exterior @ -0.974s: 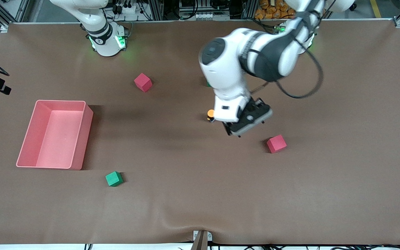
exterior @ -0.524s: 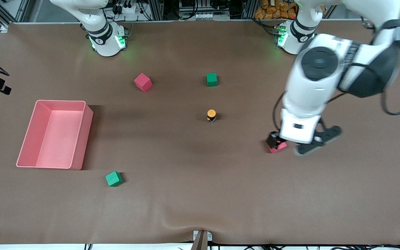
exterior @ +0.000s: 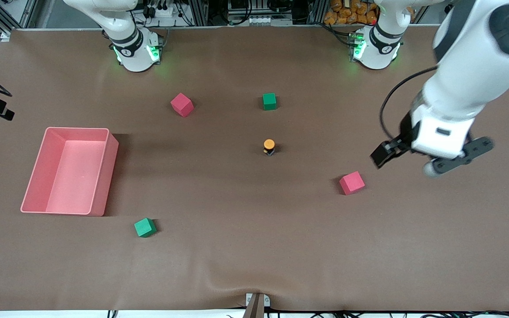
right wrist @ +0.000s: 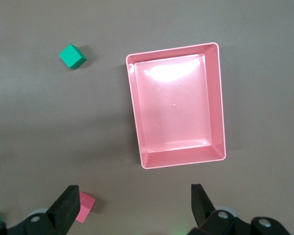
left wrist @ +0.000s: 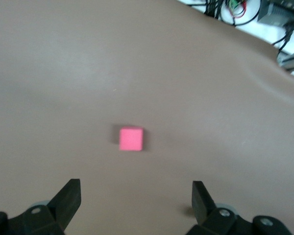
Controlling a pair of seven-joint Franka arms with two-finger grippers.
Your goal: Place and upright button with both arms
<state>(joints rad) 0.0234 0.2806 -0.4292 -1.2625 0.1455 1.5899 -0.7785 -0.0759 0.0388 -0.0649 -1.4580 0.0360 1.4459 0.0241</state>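
Near the worktop's middle, button [exterior: 269,146]: it stands upright on the brown worktop [exterior: 254,247], orange cap up, black body below, long axis vertical; nothing touches it.
Around the button: a green cube [exterior: 269,101] lies farther from the front camera; a red cube [exterior: 351,183] lies nearer, toward my left arm's end.
My left end effector [exterior: 402,161]: up in the air over bare worktop near that red cube, fingers [left wrist: 68,199] spread wide apart, holding nothing.
My right end effector [right wrist: 134,205]: hangs high above the pink bin [right wrist: 215,105], fingers apart and empty; this arm waits.
Hard to see: the right end effector only partly shows at the left of the front view; my left arm's upper links are cut off by that view's edge; neither wrist view shows the button.
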